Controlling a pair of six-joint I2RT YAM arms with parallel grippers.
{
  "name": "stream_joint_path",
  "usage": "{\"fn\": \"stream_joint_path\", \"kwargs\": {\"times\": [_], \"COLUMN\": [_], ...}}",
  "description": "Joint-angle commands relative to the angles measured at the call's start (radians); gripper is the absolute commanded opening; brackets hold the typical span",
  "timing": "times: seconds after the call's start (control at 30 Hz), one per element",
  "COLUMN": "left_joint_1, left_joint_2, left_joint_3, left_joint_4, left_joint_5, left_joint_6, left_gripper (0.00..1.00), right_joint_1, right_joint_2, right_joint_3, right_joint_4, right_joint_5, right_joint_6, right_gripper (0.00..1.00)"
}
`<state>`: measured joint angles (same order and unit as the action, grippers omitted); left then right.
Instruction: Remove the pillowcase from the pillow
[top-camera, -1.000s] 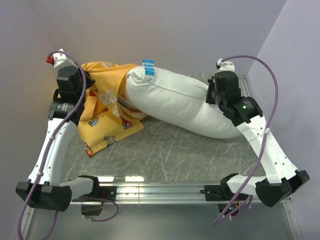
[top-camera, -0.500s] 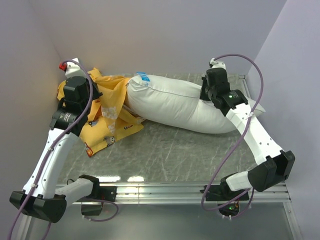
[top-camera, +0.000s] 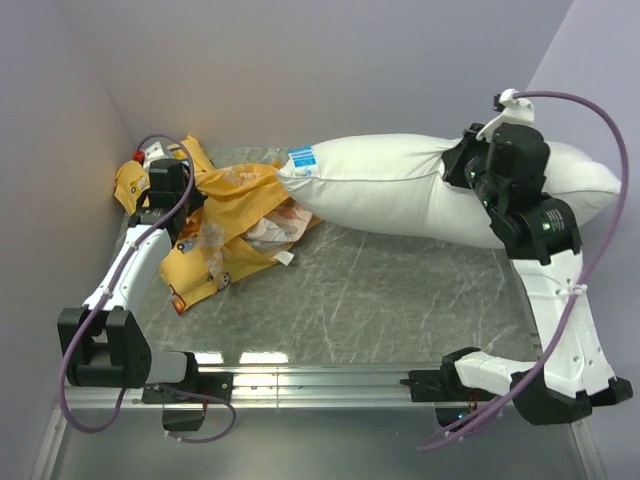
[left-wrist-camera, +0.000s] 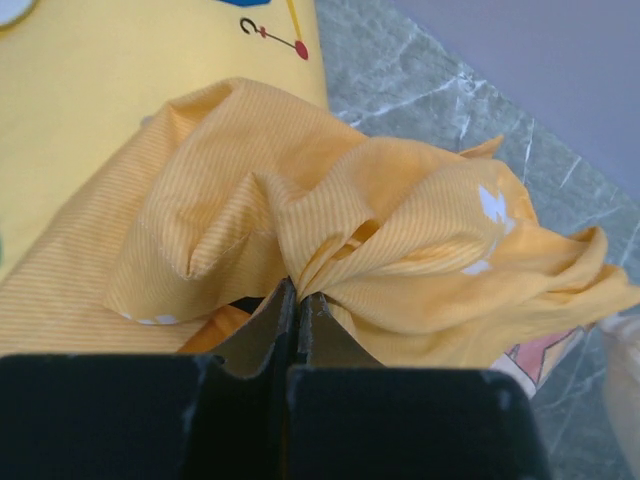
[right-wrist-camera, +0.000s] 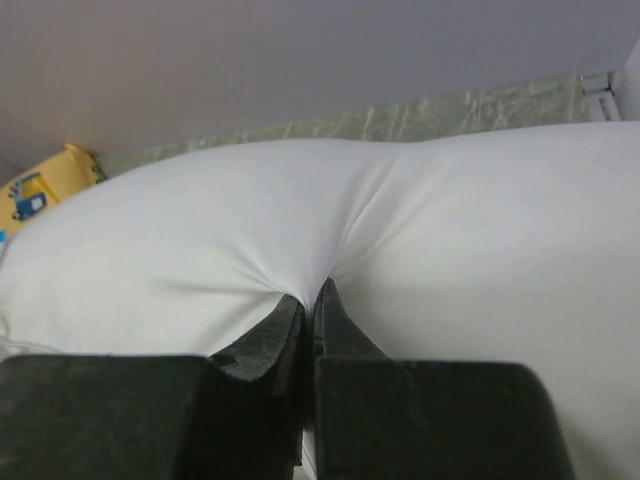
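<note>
The plump white pillow (top-camera: 390, 190) stretches across the back of the table, its left end with a blue label (top-camera: 302, 158) bare. My right gripper (top-camera: 462, 172) is shut on a pinch of the pillow's white cloth (right-wrist-camera: 480, 230), the fingertips (right-wrist-camera: 310, 296) pressed together. The orange pillowcase (top-camera: 240, 195) lies bunched at the left, between the pillow's left end and my left gripper (top-camera: 192, 188). That gripper (left-wrist-camera: 297, 296) is shut on a gathered fold of the pillowcase (left-wrist-camera: 400, 250). Whether any pillow corner is still inside the cloth cannot be told.
The pillowcase's yellow side, printed with little vehicles (top-camera: 205, 262), shows near the left wall. Purple walls close in the left, back and right. The marbled table top (top-camera: 380, 290) and a metal rail (top-camera: 320, 378) run along the front.
My right arm has dragged the pillow to the right and toward the back. My left arm has held on to the pillowcase at the back left, baring the pillow's left end.
</note>
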<state>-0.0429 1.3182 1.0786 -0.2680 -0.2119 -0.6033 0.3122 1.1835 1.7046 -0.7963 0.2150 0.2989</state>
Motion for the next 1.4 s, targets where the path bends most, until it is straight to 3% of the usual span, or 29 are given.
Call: {"fn": "stream_joint_path", "kwargs": {"times": [0.0, 0.23, 0.43, 0.53, 0.73, 0.93, 1.0, 1.07, 1.1, 1.17, 1.2, 1.37], "left_joint_1": [-0.002, -0.005, -0.055, -0.086, -0.098, -0.100, -0.101, -0.101, -0.101, -0.101, -0.101, -0.101], "left_joint_2": [0.004, -0.046, -0.100, -0.116, -0.168, -0.250, -0.292, -0.319, -0.344, -0.365, -0.385, -0.462], "left_joint_3": [0.012, -0.089, -0.160, -0.177, -0.201, -0.157, -0.134, -0.117, -0.103, -0.079, -0.069, -0.039], "left_joint_4": [0.081, 0.101, 0.110, 0.102, 0.118, 0.056, 0.030, 0.001, -0.005, -0.040, -0.060, -0.146], "left_joint_5": [0.074, 0.111, 0.129, 0.126, 0.192, 0.224, 0.242, 0.253, 0.278, 0.298, 0.307, 0.324], "left_joint_6": [-0.047, -0.056, -0.067, -0.059, -0.066, -0.032, -0.017, 0.008, 0.017, 0.045, 0.062, 0.108], "left_gripper": [0.01, 0.01, 0.06, 0.08, 0.17, 0.31, 0.37, 0.49, 0.56, 0.61, 0.63, 0.67], "right_joint_1": [-0.010, -0.013, -0.012, 0.001, 0.275, 0.428, 0.435, 0.435, 0.435, 0.435, 0.433, 0.430], "right_joint_2": [-0.064, -0.045, -0.015, 0.002, 0.002, 0.083, 0.093, 0.081, 0.058, 0.027, -0.008, -0.140], "right_joint_3": [0.089, 0.044, -0.131, -0.271, -0.667, -0.917, -0.950, -0.948, -0.944, -0.896, -0.881, -0.801], "right_joint_4": [0.187, 0.368, 0.727, 0.833, 1.040, 1.186, 1.154, 1.099, 1.073, 0.978, 0.947, 0.775], "right_joint_5": [-0.008, 0.029, 0.026, -0.063, 0.093, 0.202, 0.195, 0.173, 0.167, 0.143, 0.136, 0.119], "right_joint_6": [0.034, 0.034, 0.005, 0.022, -0.021, 0.110, 0.164, 0.184, 0.192, 0.187, 0.186, 0.184], "right_gripper": [0.00, 0.00, 0.00, 0.00, 0.00, 0.00, 0.09, 0.33, 0.51, 0.65, 0.87, 0.94]}}
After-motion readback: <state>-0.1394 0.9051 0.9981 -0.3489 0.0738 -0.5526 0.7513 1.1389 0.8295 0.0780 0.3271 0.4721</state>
